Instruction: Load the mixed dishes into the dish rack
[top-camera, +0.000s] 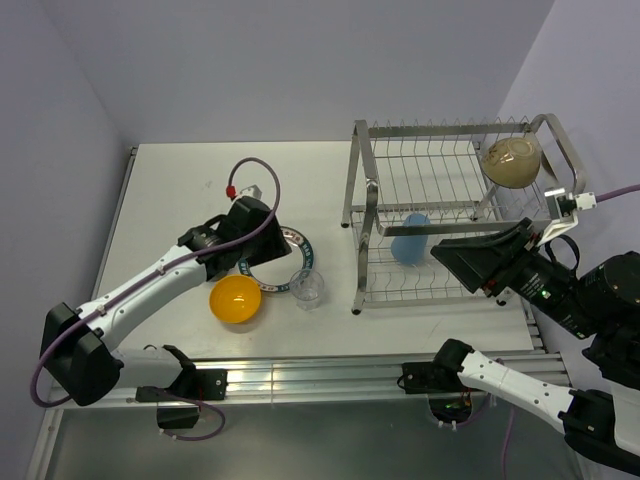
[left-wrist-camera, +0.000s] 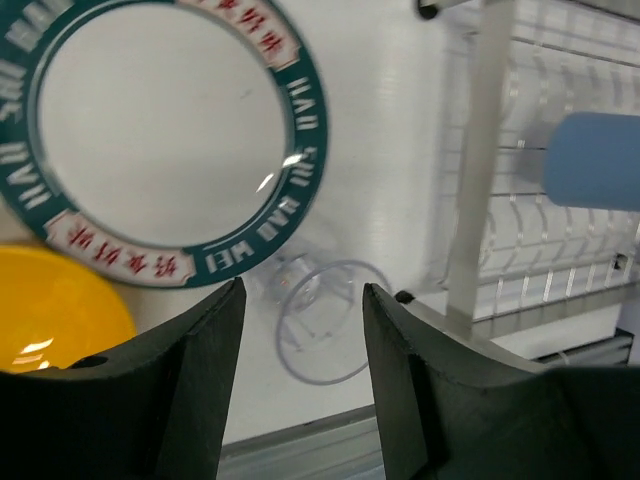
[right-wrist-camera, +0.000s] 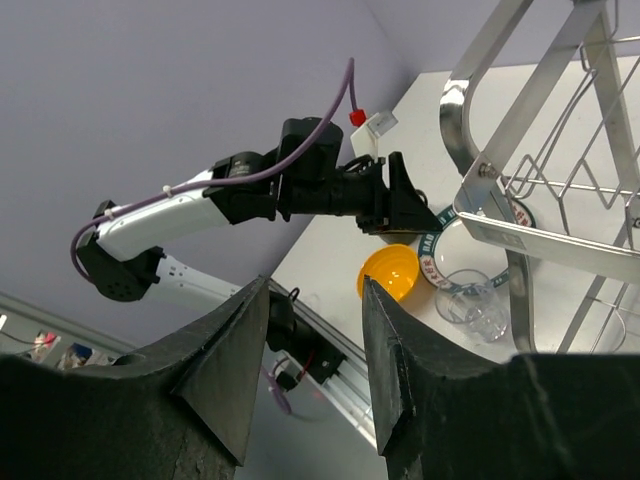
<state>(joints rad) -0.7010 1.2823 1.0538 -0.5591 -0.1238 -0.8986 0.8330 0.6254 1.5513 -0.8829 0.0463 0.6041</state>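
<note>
Black fingers (left-wrist-camera: 200, 380) of my left gripper (left-wrist-camera: 302, 296) stand apart with nothing between them, hanging over the white plate with a teal lettered rim (left-wrist-camera: 300, 130), which lies flat on the white table (top-camera: 170, 190). Through the gap I see the clear glass (left-wrist-camera: 325, 320) standing upright just beside the plate's near edge, and the small orange bowl (top-camera: 236, 299) sits just beside the plate too, near the glass. My right gripper (right-wrist-camera: 315, 290) is part open as well and holds nothing, close by the near right side of the two-tier silver wire dish rack (top-camera: 365, 215). On the rack's lower tier the light blue tumbler (top-camera: 409, 238) lies on its side; the beige bowl (top-camera: 512, 160) leans tilted at the right end of the upper tier
</note>
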